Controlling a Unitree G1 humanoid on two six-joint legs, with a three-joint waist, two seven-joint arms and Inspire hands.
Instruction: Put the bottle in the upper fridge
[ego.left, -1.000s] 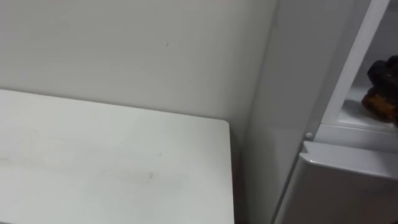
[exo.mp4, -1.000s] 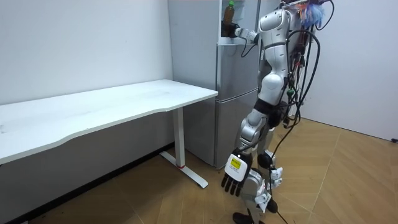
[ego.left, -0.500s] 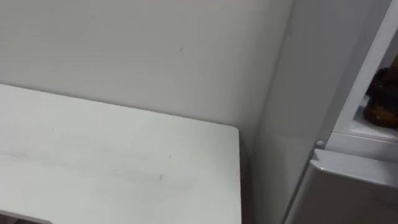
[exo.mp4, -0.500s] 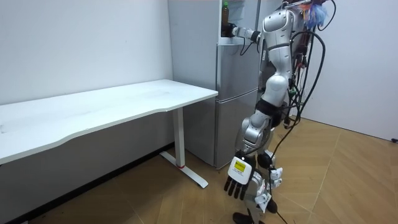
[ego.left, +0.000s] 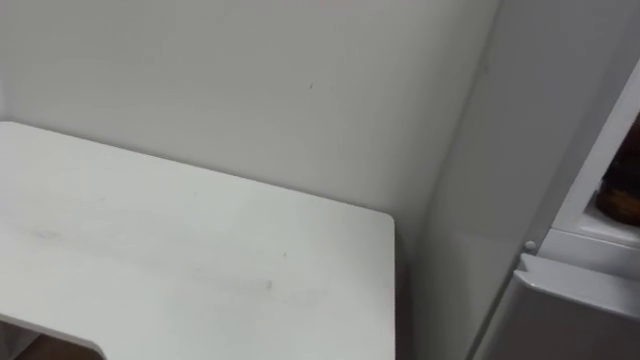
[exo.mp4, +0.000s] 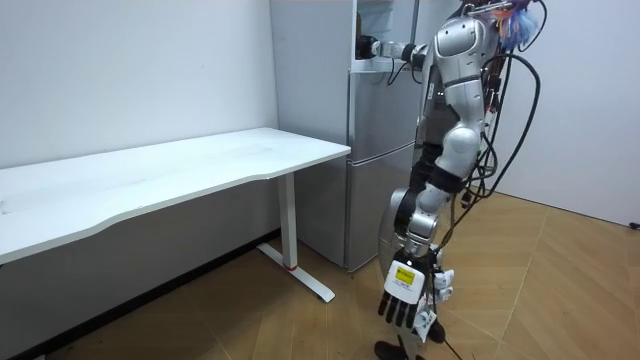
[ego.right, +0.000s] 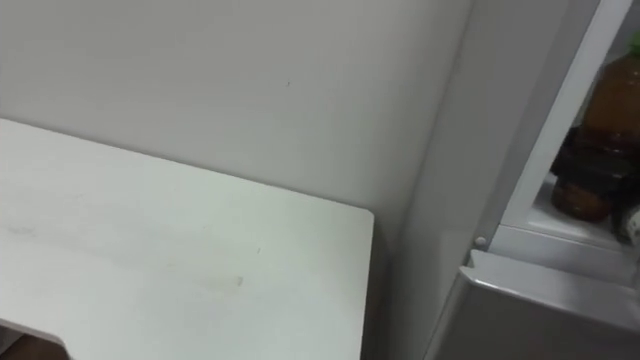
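Placing step | your right hand (ego.right: 590, 166) grips the bottle (ego.right: 612, 98), upper fridge shelf (ego.right: 550, 222) just beneath | left hand (exo.mp4: 403, 298) slack | next: set down, release.

Room view, 12 o'clock: the bottle (ego.right: 608, 110), whose green cap stood clear above the right robot hand (exo.mp4: 367, 47) a second ago, is now hidden behind the front edge of the fridge (exo.mp4: 380, 130). The hand itself holds about the same spot at the upper opening.

The torso leans away toward 3 o'clock, and head and shoulder shift that way, so the right arm stretches longer.

The left robot hand (exo.mp4: 403, 297) hangs loose and swings from 6 o'clock toward 5 o'clock, also lower.

Eye views: the whole picture slides, which is the camera's own move. The worktop (ego.left: 200, 260) corner now sits further toward 3 o'clock.
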